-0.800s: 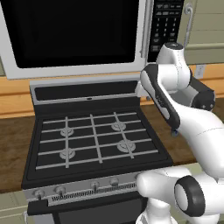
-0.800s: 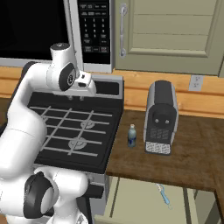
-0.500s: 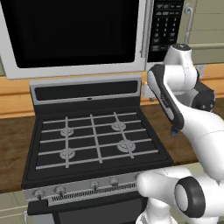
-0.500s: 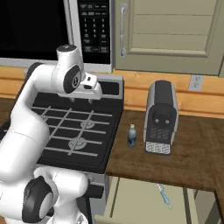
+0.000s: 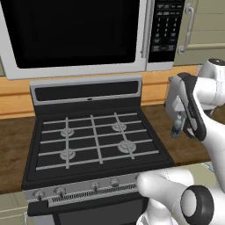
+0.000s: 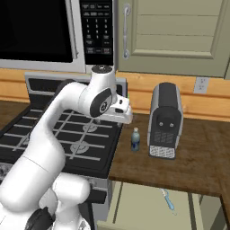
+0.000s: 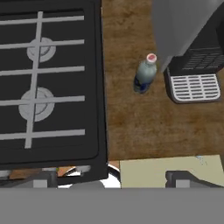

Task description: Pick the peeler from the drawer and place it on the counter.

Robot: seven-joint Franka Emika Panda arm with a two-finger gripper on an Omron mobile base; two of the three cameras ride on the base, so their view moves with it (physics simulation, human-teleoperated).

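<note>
In the left base view, the white arm leans right over the counter (image 5: pixel 193 147), crowding a small bottle (image 5: pixel 176 126); a careless descent could topple it. In the right base view, the gripper (image 6: pixel 127 113) hangs high above the stove's right edge, and the teal peeler (image 6: pixel 168 200) lies well below and to its right in the open drawer (image 6: pixel 134 202), near the coffee machine (image 6: pixel 165 120). In the hand view, the finger tips (image 7: pixel 183 178) stand spread wide, holding nothing

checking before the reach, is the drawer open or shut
Open. In the right base view the drawer is pulled out below the counter, showing its pale interior with the peeler lying inside.
</note>
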